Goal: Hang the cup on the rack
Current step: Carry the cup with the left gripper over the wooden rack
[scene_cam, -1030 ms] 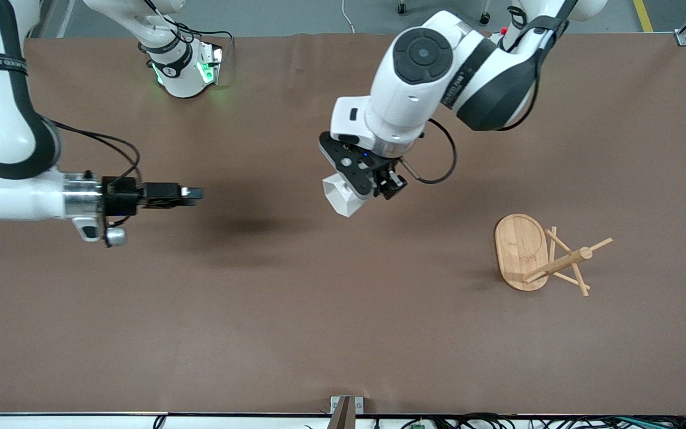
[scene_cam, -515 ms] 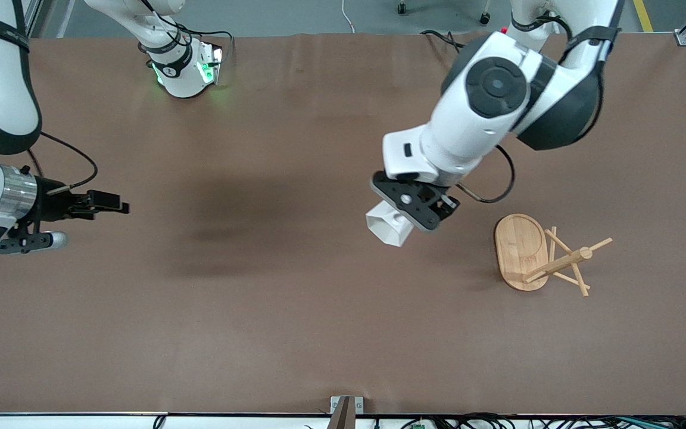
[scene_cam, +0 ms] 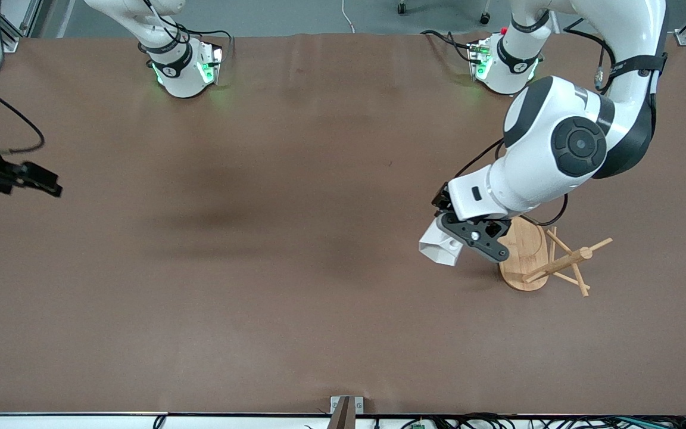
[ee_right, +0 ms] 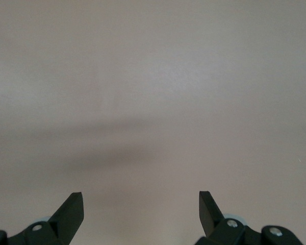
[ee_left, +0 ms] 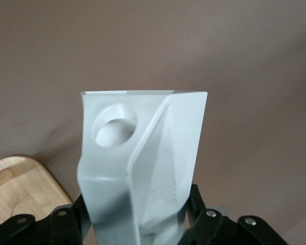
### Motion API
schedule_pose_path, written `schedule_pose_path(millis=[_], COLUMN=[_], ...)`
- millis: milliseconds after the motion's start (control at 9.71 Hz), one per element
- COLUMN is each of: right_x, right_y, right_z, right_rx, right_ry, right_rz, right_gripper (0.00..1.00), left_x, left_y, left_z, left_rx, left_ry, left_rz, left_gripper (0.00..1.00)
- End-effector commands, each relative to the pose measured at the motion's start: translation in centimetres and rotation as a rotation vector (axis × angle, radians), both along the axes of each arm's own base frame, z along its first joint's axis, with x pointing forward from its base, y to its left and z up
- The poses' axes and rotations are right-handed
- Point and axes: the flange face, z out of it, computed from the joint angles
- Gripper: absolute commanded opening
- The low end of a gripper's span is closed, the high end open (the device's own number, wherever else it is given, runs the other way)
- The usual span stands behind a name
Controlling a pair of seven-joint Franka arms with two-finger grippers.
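While the left arm's wrist is covering part of the rack's (scene_cam: 521,253) oval base, the right gripper (scene_cam: 42,182) is hanging at the table's (scene_cam: 295,310) edge, mostly in view, its jaws standing apart. The left gripper (scene_cam: 468,235) is clamping the white faceted cup (scene_cam: 438,247), tilted, just beside the rack.

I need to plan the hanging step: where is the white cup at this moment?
The cup is held in the left gripper, in the air over the table just beside the rack base, toward the left arm's end.
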Motion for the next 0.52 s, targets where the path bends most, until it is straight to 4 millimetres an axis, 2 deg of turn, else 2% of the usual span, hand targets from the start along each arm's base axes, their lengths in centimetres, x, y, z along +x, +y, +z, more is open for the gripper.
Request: schedule_pose_path(millis=[0, 103, 206, 412], right_x=[-4.2, -4.1, -3.1, -3.0], right_y=[-1.6, -1.6, -1.6, -0.8], right_z=[4.9, 7.0, 6.7, 6.9], right_rx=[0.001, 0.002, 0.004, 0.022], right_ry=[-0.029, -0.062, -0.055, -0.058], right_rz=[-0.092, -0.137, -0.14, -0.128], right_gripper=[1.0, 1.0, 1.0, 1.0], left_x=[-3.8, -4.3, -4.3, -4.6], left_y=[4.8, 6.1, 7.9, 10.2], left_z=[-2.6, -3.4, -4.4, -5.2], left_rx=[0.015, 0.024, 0.026, 0.034], left_ry=[0.017, 0.029, 0.024, 0.032], left_rz=[0.035, 0.036, 0.038, 0.036], left_gripper=[0.02, 0.02, 0.02, 0.02])
